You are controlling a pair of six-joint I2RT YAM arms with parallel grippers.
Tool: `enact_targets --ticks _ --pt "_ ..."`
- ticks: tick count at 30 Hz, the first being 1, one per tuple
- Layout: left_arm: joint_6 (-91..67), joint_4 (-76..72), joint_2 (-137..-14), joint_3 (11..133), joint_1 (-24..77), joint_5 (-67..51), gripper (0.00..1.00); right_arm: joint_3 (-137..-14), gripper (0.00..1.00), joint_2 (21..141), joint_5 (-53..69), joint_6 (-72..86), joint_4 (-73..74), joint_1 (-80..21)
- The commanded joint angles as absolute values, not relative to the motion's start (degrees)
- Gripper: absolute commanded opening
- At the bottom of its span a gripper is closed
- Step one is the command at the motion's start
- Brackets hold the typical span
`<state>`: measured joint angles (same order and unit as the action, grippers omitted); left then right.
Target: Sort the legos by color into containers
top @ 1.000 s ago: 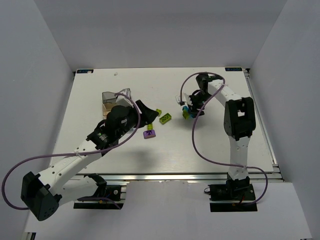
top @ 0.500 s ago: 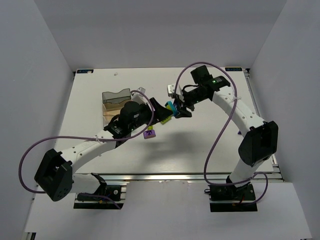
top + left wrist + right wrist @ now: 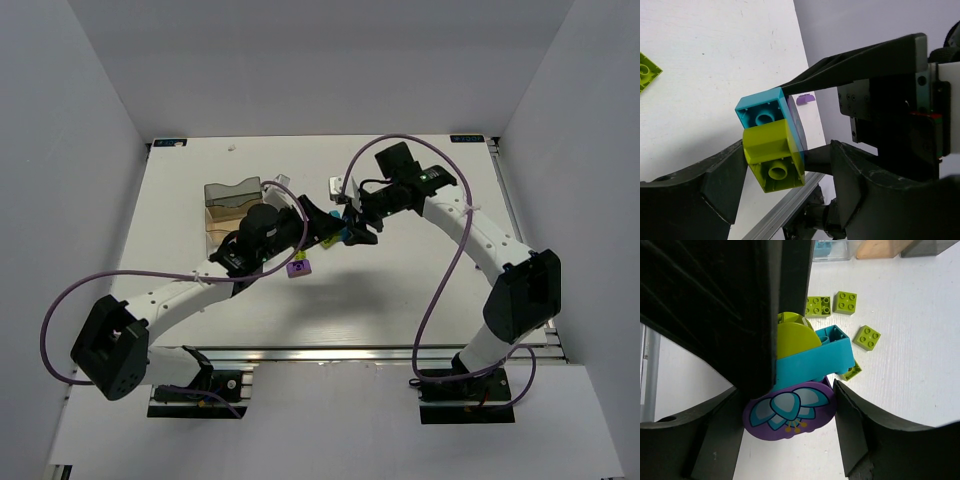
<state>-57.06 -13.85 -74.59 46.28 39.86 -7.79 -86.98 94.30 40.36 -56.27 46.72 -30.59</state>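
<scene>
From above: spots one lego stack (image 3: 344,236) mid-table between left gripper (image 3: 329,227) and right gripper (image 3: 356,229); one purple lego (image 3: 298,267) just nearer, containers (image 3: 230,196) further left. Left wrist: counts three joined pieces, teal, lime, purple, clamped in the right gripper; no telling the left gripper's state, squeezing or merely apart. Right wrist: tallies four loose lime legos (image 3: 847,302), three containers beyond.

Loose lime legos (image 3: 846,302) x4; clump (image 3: 815,360) x1, 3 pcs; containers (image 3: 885,247) x3.
</scene>
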Motion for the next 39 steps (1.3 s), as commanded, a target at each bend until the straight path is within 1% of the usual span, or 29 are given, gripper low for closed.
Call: enact_targets --ticks 1,3,6,7,9,11,13,17,18,21,26,39 --pt "-58.71 -17.22 -74.00 45.44 40.08 -10.19 0.74 -85.70 0.08 91.24 39.64 -54.67 41.93 -32.25" --pt "-58.89 -17.58 -74.44 45.53 40.08 -10.37 0.71 -84.56 0.08 90.62 38.50 -54.67 41.05 -32.78" --pt "-58.80 -17.67 -75.06 46.05 40.08 -10.72 0.59 -83.68 0.08 89.48 37.88 -54.23 39.82 -33.40" --pt "-58.80 -17.58 -75.15 46.32 40.08 -10.72 0.49 -83.50 0.08 89.30 37.62 -54.14 39.55 -33.40" --pt "-58.71 -16.97 -75.06 46.58 39.99 -10.72 0.39 -83.23 0.08 89.21 36.74 -53.97 39.03 -33.57" --pt "-58.54 -16.35 -75.06 46.76 40.08 -10.64 0.34 -83.14 0.08 89.03 36.65 -54.05 38.85 -33.49" --pt "-58.53 -16.26 -74.88 46.50 40.08 -10.72 0.33 -82.53 0.08 88.34 36.74 -53.70 38.24 -33.57" --pt "-58.54 -15.74 -74.80 45.97 40.08 -10.55 0.21 -80.26 0.08 86.31 35.52 -53.18 34.73 -33.84" --pt "-58.45 -15.30 -74.71 45.88 40.08 -10.02 0.15 -79.46 0.08 85.26 34.99 -53.00 32.37 -33.84" --pt "-57.75 -12.93 -73.13 45.79 40.08 -8.36 0.11 -76.03 0.05 83.42 31.74 -51.68 27.70 -33.84" --pt "-56.60 -10.46 -68.39 44.48 39.38 -5.80 0.08 -72.69 0.00 82.53 28.83 -51.42 22.06 -33.75" --pt "-55.46 -7.30 -58.02 39.90 36.74 -3.00 0.08 -72.77 0.00 83.23 29.36 -50.01 20.39 -33.57"
